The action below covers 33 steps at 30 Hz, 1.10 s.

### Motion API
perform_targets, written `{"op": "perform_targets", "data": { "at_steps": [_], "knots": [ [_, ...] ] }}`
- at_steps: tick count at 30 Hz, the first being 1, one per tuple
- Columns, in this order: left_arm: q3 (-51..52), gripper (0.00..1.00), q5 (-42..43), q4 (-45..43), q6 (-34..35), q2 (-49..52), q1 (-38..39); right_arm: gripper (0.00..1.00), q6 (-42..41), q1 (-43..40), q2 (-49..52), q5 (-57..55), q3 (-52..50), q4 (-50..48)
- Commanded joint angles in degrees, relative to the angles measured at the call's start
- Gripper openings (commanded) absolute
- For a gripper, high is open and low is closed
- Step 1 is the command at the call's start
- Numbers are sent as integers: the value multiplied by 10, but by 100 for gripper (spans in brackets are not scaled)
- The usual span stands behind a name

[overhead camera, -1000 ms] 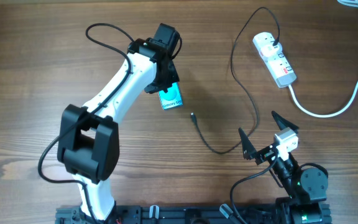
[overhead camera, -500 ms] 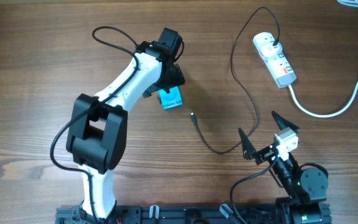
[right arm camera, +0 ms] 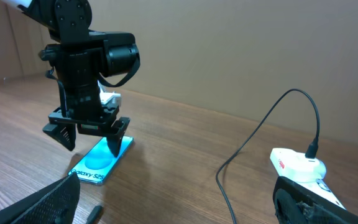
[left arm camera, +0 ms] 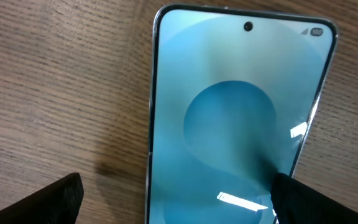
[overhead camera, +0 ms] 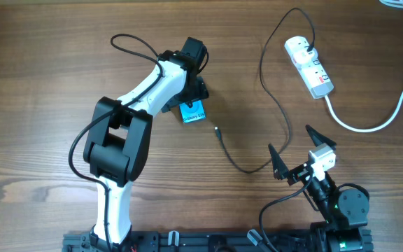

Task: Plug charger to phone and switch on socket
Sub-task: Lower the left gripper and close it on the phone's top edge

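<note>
Wood-grain desk (overhead camera: 47, 63), overhead: the phone (overhead camera: 193, 113) lies screen-up under the left pincer (overhead camera: 191, 98), and the charger (overhead camera: 262, 66) trails from the socket (overhead camera: 309, 66) to a loose tip nearby. The right pincer (overhead camera: 290, 138) stands wide apart. Left wrist: fingers (left arm camera: 55, 199) spread over the phone. Right wrist: a brown wall (right arm camera: 229, 50) stands behind.

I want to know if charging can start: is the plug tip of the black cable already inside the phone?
No, in the overhead view the charger's plug tip lies on the table, clearly apart from the phone.
</note>
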State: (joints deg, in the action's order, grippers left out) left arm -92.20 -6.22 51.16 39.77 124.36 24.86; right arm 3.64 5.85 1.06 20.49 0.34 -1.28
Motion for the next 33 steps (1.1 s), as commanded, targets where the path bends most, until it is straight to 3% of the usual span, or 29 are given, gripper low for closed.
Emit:
{"op": "perform_targets", "data": {
  "at_steps": [1, 20, 27, 33],
  "knots": [
    [5, 98, -11, -8, -20, 13, 4, 100, -7, 1, -1, -6, 0, -2],
    [5, 100, 23, -55, -28, 13, 6, 100, -7, 1, -1, -6, 0, -2],
    [22, 85, 23, -40, -29, 13, 13, 100, -7, 1, -1, -6, 0, -2],
    [22, 92, -5, -52, -29, 13, 12, 100, -7, 1, -1, -6, 0, -2]
  ]
}}
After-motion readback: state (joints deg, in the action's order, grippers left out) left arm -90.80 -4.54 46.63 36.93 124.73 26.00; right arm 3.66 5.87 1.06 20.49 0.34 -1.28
